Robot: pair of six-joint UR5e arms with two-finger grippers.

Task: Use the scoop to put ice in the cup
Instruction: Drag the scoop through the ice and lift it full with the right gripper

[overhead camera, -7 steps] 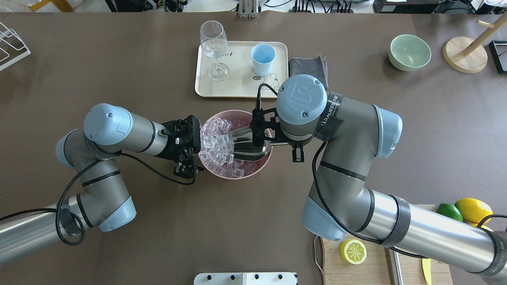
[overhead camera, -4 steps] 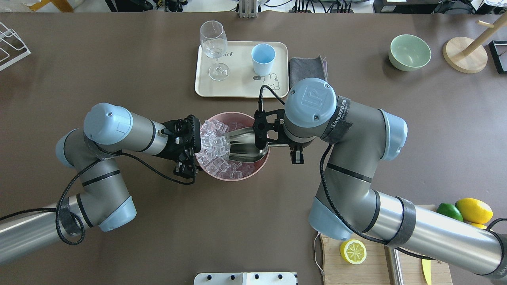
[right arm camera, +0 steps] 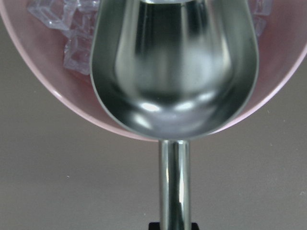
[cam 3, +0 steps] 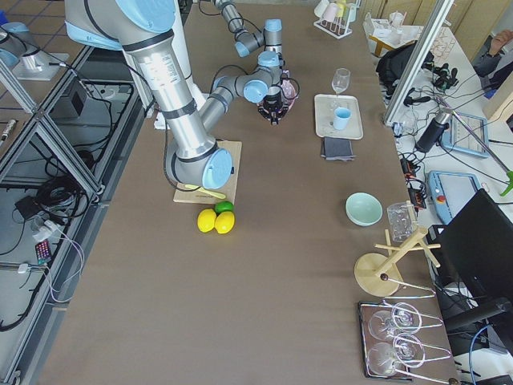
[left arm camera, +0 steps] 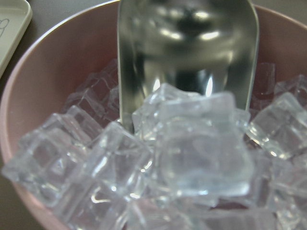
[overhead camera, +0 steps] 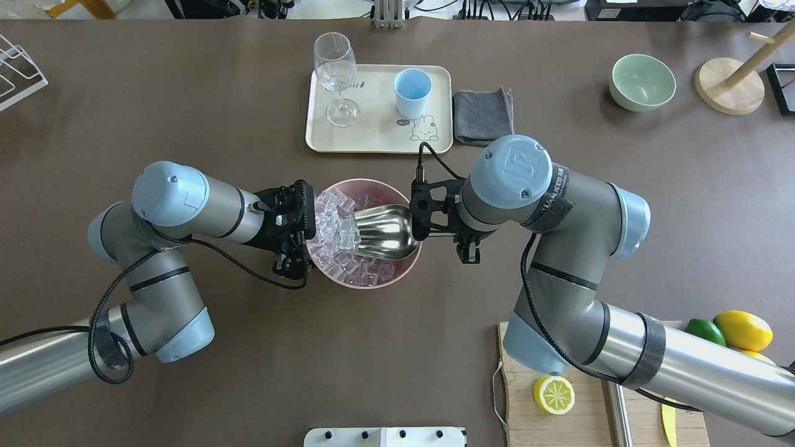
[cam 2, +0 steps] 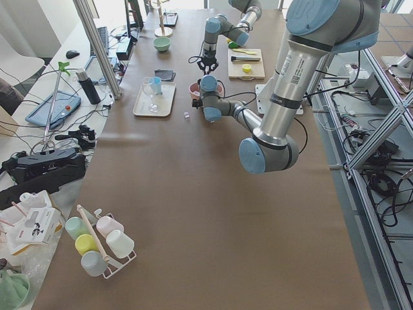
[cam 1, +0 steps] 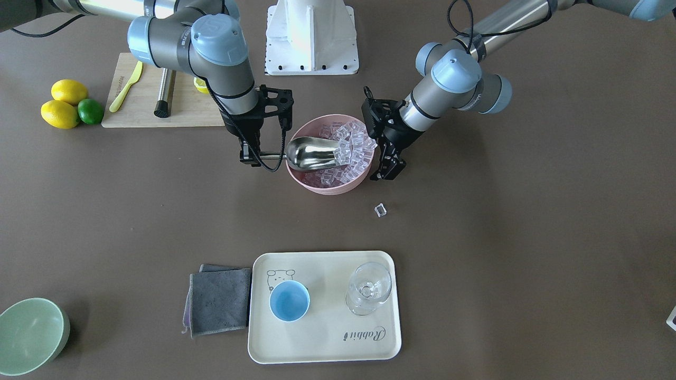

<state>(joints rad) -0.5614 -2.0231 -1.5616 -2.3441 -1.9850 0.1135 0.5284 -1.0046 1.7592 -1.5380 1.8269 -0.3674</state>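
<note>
The shiny steel scoop [overhead camera: 382,233] lies in a pink bowl [overhead camera: 404,267] full of clear ice cubes [overhead camera: 338,233]. Its trough looks empty and its open mouth butts against the ice pile, as the left wrist view [left arm camera: 187,43] and the right wrist view [right arm camera: 172,72] show. My right gripper [overhead camera: 467,248] is shut on the scoop's handle at the bowl's right side. My left gripper [overhead camera: 290,266] stands open and empty against the bowl's left side. The light-blue cup [overhead camera: 412,92] stands empty on a cream tray [overhead camera: 372,139] beyond the bowl.
A stemmed glass [overhead camera: 335,68] shares the tray. A grey cloth [overhead camera: 483,118] lies right of it and a green bowl [overhead camera: 642,82] far right. One loose ice cube [cam 1: 380,210] lies on the table near my left gripper. A cutting board [overhead camera: 559,428] with a lemon half sits front right.
My right wrist has swung to the right and a little toward the robot. The scoop now lies flatter, with more of its trough showing. The bowl slid slightly left. The left arm stayed put.
</note>
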